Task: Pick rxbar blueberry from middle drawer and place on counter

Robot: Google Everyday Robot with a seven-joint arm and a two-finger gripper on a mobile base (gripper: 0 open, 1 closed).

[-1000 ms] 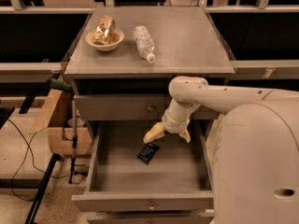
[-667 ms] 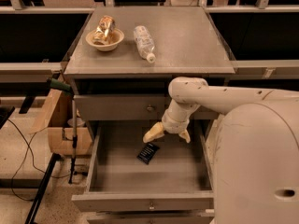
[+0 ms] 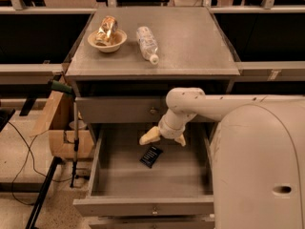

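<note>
The rxbar blueberry [image 3: 151,156], a small dark flat bar, lies on the floor of the open middle drawer [image 3: 119,185], slightly tilted. My gripper [image 3: 164,138] hangs just above and behind the bar, under the shut upper drawer front. Its cream fingers [image 3: 149,136] are spread apart, empty, and not touching the bar. The grey speckled counter [image 3: 190,42] tops the cabinet.
On the counter stand a bowl [image 3: 107,41] holding a shiny gold-and-silver wrapper and a clear plastic bottle [image 3: 147,43] lying on its side. My arm and white body [image 3: 257,166] fill the right. A cardboard box [image 3: 66,142] and a pole stand left of the cabinet.
</note>
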